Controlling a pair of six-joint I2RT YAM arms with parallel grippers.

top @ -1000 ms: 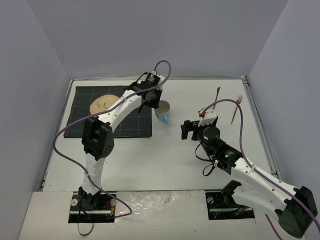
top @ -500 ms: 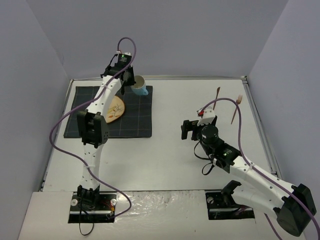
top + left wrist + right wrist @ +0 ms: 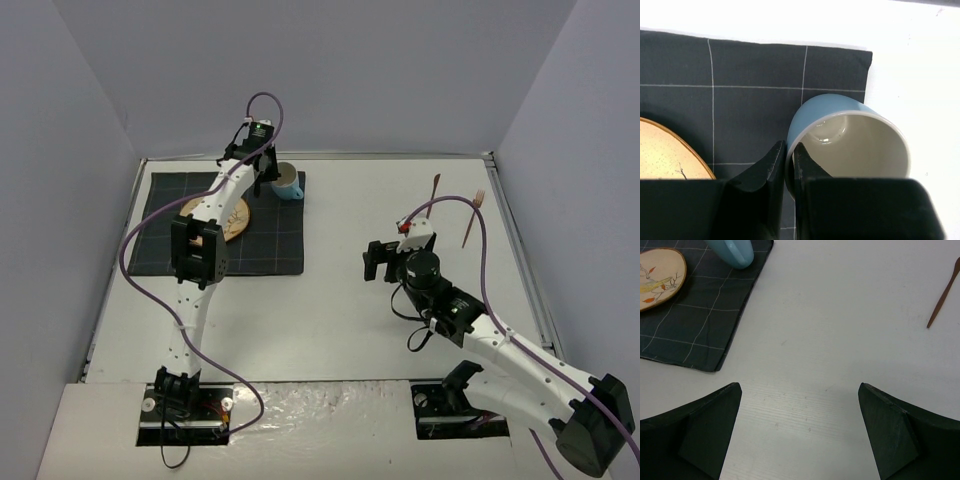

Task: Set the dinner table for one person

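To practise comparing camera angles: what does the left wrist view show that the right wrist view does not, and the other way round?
Only the left wrist view: the blue cup's cream inside, and the left tool shut on its rim. Only the right wrist view: the right tool open above the dinner table, a wooden utensil at top right, and the painted pattern on the plate. Both: the cup, the plate, the dark grid placemat and the table.
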